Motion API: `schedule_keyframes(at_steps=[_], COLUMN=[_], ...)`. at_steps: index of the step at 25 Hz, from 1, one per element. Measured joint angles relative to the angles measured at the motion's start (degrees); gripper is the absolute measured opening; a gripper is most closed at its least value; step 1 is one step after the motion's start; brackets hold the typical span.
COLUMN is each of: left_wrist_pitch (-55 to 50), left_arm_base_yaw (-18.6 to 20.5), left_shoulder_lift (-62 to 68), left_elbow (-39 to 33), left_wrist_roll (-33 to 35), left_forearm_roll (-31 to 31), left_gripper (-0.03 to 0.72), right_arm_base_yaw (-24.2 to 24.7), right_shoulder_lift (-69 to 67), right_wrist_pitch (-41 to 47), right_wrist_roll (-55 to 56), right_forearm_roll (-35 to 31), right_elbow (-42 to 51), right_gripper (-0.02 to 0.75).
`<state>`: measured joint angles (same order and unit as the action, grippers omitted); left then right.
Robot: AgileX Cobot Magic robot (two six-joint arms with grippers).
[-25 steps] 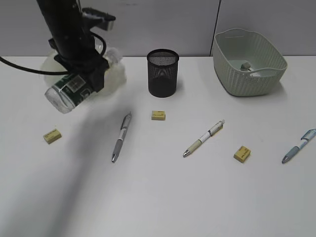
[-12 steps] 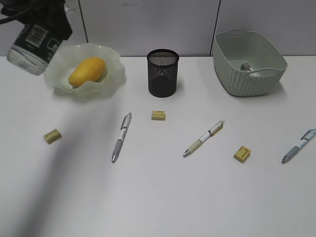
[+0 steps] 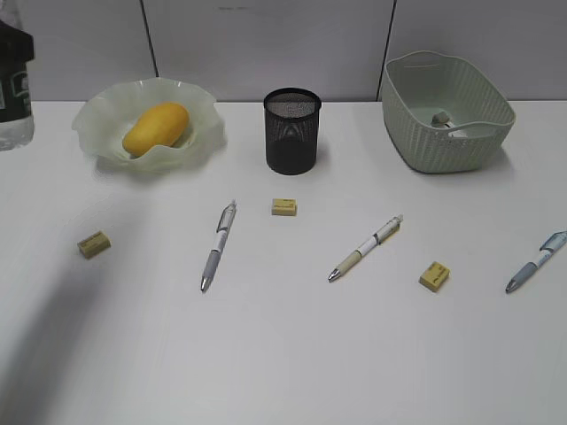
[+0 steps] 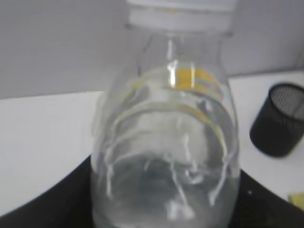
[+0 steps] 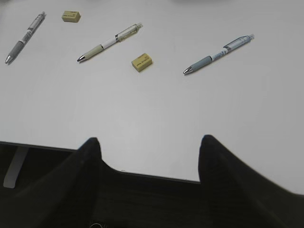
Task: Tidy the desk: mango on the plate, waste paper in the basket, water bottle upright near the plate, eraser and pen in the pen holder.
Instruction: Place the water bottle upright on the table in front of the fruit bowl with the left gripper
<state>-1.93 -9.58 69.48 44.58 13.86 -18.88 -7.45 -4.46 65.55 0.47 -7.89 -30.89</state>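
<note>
The water bottle (image 3: 13,88) stands upright at the far left edge of the exterior view, left of the plate (image 3: 199,133). It fills the left wrist view, white cap (image 4: 183,12) at the top, with my left gripper (image 4: 164,204) shut on its body. The mango (image 3: 157,128) lies in the plate. The waste paper (image 3: 440,118) sits inside the basket (image 3: 478,146). Three pens (image 3: 218,245) (image 3: 365,248) (image 3: 537,262) and three erasers (image 3: 93,243) (image 3: 283,206) (image 3: 434,275) lie on the desk (image 3: 292,354). The pen holder (image 3: 292,130) stands mid-back. My right gripper (image 5: 150,142) hangs open over the desk's front edge.
In the right wrist view, the nearest things are a yellow eraser (image 5: 142,62) and a blue-grey pen (image 5: 218,53). The pen holder (image 4: 280,121) shows at the right of the left wrist view. A grey wall runs behind the desk.
My left arm has carried the bottle up and to the left, from in front of the plate to the far left edge, turning it from tilted to upright. Plate and mango are uncovered.
</note>
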Motion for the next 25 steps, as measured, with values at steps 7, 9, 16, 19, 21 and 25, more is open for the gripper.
schedule_keyframes(at_steps=[7,9,16,19,21,25], left_wrist_pitch=[27.18,29.57,38.34,39.95,41.91,47.93], left_arm_base_yaw=[0.00,0.00,-0.05,-0.05,-0.05,-0.05], left_shoulder_lift=[-1.73,-0.09,8.65,12.61,15.41,21.45], left_elbow=[-13.85,-14.09,-14.16,-14.16,-14.16,-14.16], left_wrist_roll=[0.00,0.00,-0.58,-3.06,-5.64,-11.10], left_forearm_roll=[-6.31,-6.31,-6.31,-6.31,-6.12,-2.21], left_gripper=[0.494,0.494,0.494,0.494,0.494,0.494], right_arm_base_yaw=[0.00,0.00,0.00,0.00,0.00,0.00], right_shoulder_lift=[0.00,0.00,0.00,0.00,0.00,0.00], right_wrist_pitch=[0.00,0.00,0.00,0.00,0.00,0.00], right_wrist_roll=[0.00,0.00,0.00,0.00,0.00,0.00], right_forearm_roll=[-0.05,-0.05,-0.05,-0.05,-0.05,-0.05], right_elbow=[0.00,0.00,0.00,0.00,0.00,0.00], right_gripper=[0.508,0.507,0.507,0.508,0.508,0.508])
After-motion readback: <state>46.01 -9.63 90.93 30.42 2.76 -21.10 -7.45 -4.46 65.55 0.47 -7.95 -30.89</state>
